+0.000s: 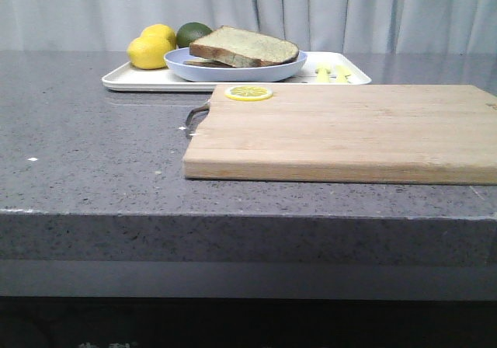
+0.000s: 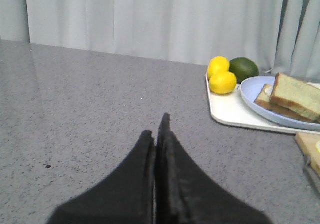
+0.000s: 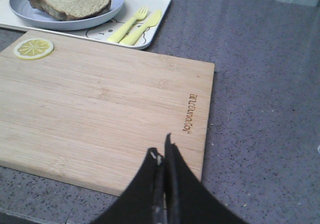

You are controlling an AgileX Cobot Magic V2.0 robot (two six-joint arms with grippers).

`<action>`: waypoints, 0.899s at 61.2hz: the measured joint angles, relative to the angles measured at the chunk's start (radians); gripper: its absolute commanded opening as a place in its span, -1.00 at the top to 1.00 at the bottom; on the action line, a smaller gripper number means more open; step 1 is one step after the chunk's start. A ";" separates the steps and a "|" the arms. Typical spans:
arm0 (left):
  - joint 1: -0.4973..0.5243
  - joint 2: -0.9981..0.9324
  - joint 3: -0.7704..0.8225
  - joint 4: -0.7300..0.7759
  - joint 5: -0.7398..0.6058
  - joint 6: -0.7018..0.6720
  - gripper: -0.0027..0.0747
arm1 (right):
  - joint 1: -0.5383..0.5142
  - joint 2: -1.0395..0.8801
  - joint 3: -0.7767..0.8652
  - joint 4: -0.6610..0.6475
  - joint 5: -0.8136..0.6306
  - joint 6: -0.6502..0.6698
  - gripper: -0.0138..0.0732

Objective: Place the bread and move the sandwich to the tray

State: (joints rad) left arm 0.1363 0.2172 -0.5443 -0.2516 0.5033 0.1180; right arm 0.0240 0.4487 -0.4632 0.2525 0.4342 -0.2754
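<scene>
The bread (image 1: 247, 46) lies atop the sandwich on the pale-blue plate (image 1: 233, 70), already on the white tray (image 1: 132, 81). It looks light, soft and crushable; the plate's rigid, possibly slick rim seems the better hold. Left gripper (image 2: 156, 134) and right gripper (image 3: 162, 151) are both clenched, empty.

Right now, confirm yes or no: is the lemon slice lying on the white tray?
No, the lemon slice lies on the wooden cutting board, beside the tray.
</scene>
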 measured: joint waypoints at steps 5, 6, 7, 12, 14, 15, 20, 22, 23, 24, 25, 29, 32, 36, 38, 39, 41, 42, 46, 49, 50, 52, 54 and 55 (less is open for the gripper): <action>0.000 0.000 0.012 -0.015 -0.051 -0.008 0.98 | 0.000 0.000 0.000 0.000 0.000 0.000 0.94; 0.000 -0.002 0.016 -0.015 -0.057 -0.016 0.98 | 0.000 0.000 0.000 0.000 0.000 0.000 0.94; 0.000 -0.002 0.019 -0.013 -0.063 -0.023 0.98 | 0.000 0.000 0.000 0.000 0.000 0.000 0.94; -0.011 -0.009 0.048 0.040 -0.086 -0.097 0.98 | 0.000 0.000 0.000 0.000 0.000 0.000 0.94; -0.023 -0.013 0.062 0.073 -0.092 -0.131 0.98 | 0.000 0.000 0.000 0.000 0.000 0.000 0.94; -0.030 -0.013 0.068 0.086 -0.094 -0.141 0.98 | 0.000 0.000 0.000 0.000 0.000 0.000 0.94; -0.075 -0.027 0.114 0.151 -0.115 -0.176 0.98 | 0.000 0.000 0.000 0.000 0.000 0.000 0.94; -0.093 -0.036 0.139 0.164 -0.129 -0.185 0.98 | 0.000 0.000 0.000 0.000 0.000 0.000 0.94; -0.102 -0.041 0.149 0.168 -0.135 -0.187 0.98 | 0.000 0.000 0.000 0.000 0.000 0.000 0.94; -0.108 -0.048 0.166 0.171 -0.145 -0.190 0.98 | 0.000 0.000 0.000 0.000 0.000 0.000 0.94; -0.115 -0.054 0.178 0.174 -0.152 -0.189 0.98 | 0.000 0.000 0.000 0.000 0.000 0.000 0.94; -0.125 -0.092 0.240 0.180 -0.181 -0.194 0.98 | 0.000 0.000 0.000 0.000 0.000 0.000 0.94; -0.125 -0.133 0.296 0.183 -0.196 -0.196 0.98 | 0.000 0.000 0.000 0.000 0.000 0.000 0.94; -0.123 -0.177 0.349 0.185 -0.200 -0.198 0.98 | 0.000 0.000 0.000 0.000 0.000 0.000 0.94; -0.121 -0.200 0.376 0.185 -0.200 -0.198 0.98 | 0.000 0.000 0.000 0.000 0.000 0.000 0.94; -0.119 -0.207 0.386 0.187 -0.200 -0.198 0.98 | 0.000 0.000 0.000 0.000 0.000 0.000 0.94; -0.116 -0.219 0.408 0.187 -0.203 -0.198 0.98 | 0.000 0.000 0.000 0.000 0.000 0.000 0.94; -0.116 -0.220 0.417 0.187 -0.204 -0.198 0.98 | 0.000 0.000 0.000 0.000 0.000 0.000 0.94; -0.110 -0.221 0.451 0.191 -0.210 -0.198 0.98 | 0.000 0.000 0.000 0.000 0.000 0.000 0.94; -0.108 -0.221 0.473 0.194 -0.212 -0.198 0.98 | 0.000 0.000 0.000 0.002 0.000 0.000 0.94; -0.108 -0.221 0.479 0.196 -0.214 -0.198 0.98 | 0.000 0.000 0.000 0.002 0.000 0.000 0.94; -0.108 -0.221 0.493 0.198 -0.222 -0.198 0.98 | 0.000 0.000 0.000 0.002 0.000 0.000 0.94; -0.108 -0.221 0.505 0.198 -0.232 -0.198 0.98 | 0.000 0.000 0.000 0.002 0.000 0.000 0.94; -0.108 -0.221 0.511 0.198 -0.237 -0.198 0.98 | 0.000 0.000 0.000 0.002 0.000 0.000 0.94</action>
State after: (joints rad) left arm 0.0284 -0.0042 -0.0335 -0.0534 0.2665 -0.0798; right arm 0.0240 0.4487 -0.4629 0.2541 0.4342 -0.2754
